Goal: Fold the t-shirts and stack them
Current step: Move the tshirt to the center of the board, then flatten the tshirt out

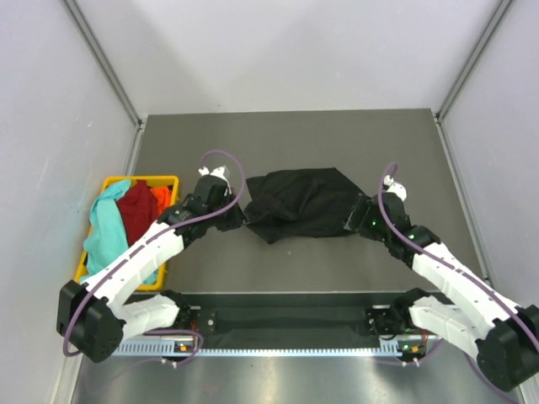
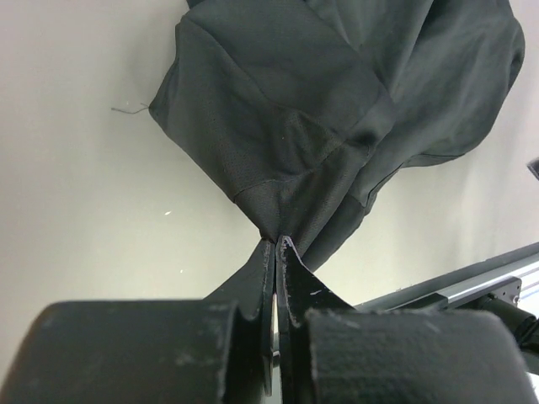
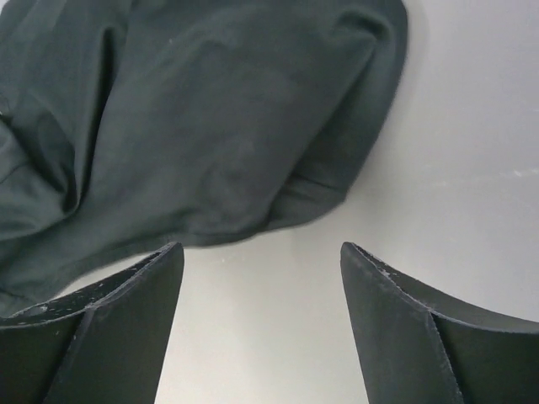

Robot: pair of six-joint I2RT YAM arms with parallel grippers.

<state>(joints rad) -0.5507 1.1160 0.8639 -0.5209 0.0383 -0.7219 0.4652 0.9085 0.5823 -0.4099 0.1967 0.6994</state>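
The left gripper (image 2: 276, 246) clamped a corner of the crumpled black cloth t-shirt (image 2: 337, 101); the right gripper (image 3: 261, 251) gaped empty just short of its edge.

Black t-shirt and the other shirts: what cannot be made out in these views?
- Top view: the black t-shirt is crumpled; neck label and sleeves are lost in folds.
- Left wrist view: the pinched cloth is hidden between the shut left hand; frame edges cut the shirt.
- Top view: the left arm covers the yellow basket's near part; the shirt count inside is unclear.
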